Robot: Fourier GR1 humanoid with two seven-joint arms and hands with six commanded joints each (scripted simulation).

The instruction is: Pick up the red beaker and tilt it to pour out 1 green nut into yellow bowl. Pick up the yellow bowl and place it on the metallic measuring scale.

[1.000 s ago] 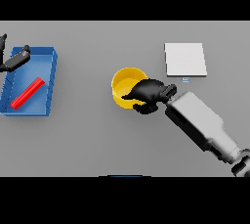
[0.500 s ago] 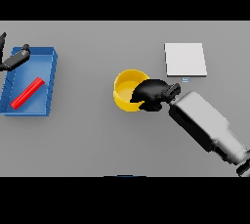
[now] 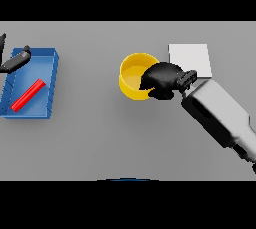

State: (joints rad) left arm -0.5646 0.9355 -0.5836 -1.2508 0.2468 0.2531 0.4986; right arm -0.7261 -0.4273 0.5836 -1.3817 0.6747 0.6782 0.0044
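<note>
Single head view, looking steeply down on grey table (image 3: pixel 100 143) from robot's side.

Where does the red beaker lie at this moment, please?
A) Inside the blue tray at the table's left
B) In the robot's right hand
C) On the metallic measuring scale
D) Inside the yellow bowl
A: the red beaker lies on its side within the blue tray, far from the yellow bowl, which the right hand grips at its rim.

One yellow bowl (image 3: pixel 134 75) – one blue tray (image 3: pixel 50 85) – one red bar (image 3: pixel 28 95) – one white scale (image 3: pixel 190 59) – two hands.
</note>
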